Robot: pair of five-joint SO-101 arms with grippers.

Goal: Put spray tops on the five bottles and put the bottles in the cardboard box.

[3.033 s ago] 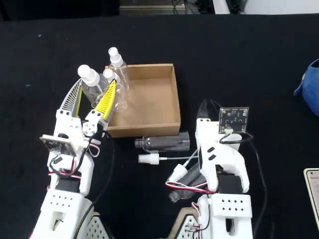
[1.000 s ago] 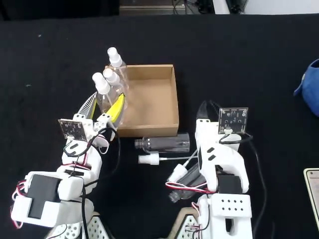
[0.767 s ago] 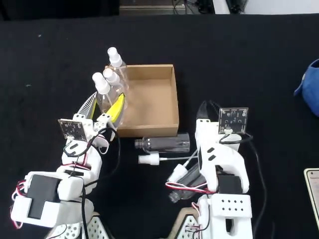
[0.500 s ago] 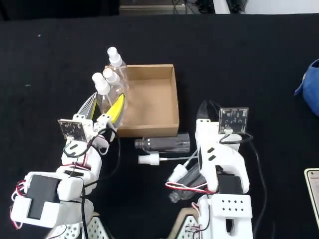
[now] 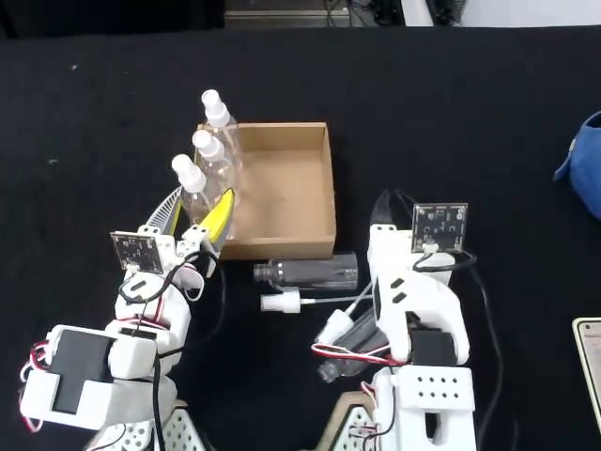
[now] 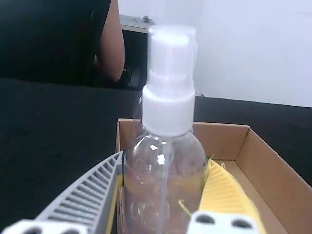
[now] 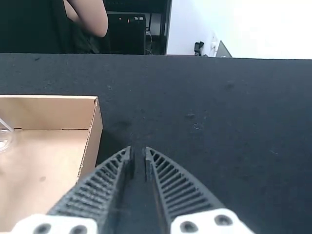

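Bottle with spray top (image 6: 168,141) at risk of catching the cardboard box (image 5: 282,246) on the way down: hangs upright at the near-left corner, seemingly above the left wall rather than plainly inside, so may land on the rim and tip out onto the table (image 5: 470,141). May also knock the two capped bottles (image 5: 208,155) standing in a row just behind along that same wall; tall, light and narrow-footed, so likely to topple at a small nudge. Calls for a shift toward the box's middle before lowering, and a gentle release. Left gripper (image 5: 202,194) clamped on the clear body below the shoulder, grey finger (image 6: 92,190) on one side and yellow finger (image 6: 226,195) on the other, spread no wider than the bottle itself. Right gripper (image 7: 138,150): empty, jaws drawn nearly together with a thin slit between, low above bare table just beside the box's right wall. Left to do, by the look of it: uncapped bottle (image 5: 305,271) lying just in front of the box, loose spray top (image 5: 280,301) next to it, one more bottle (image 5: 338,346) lying under the right arm (image 5: 413,301).
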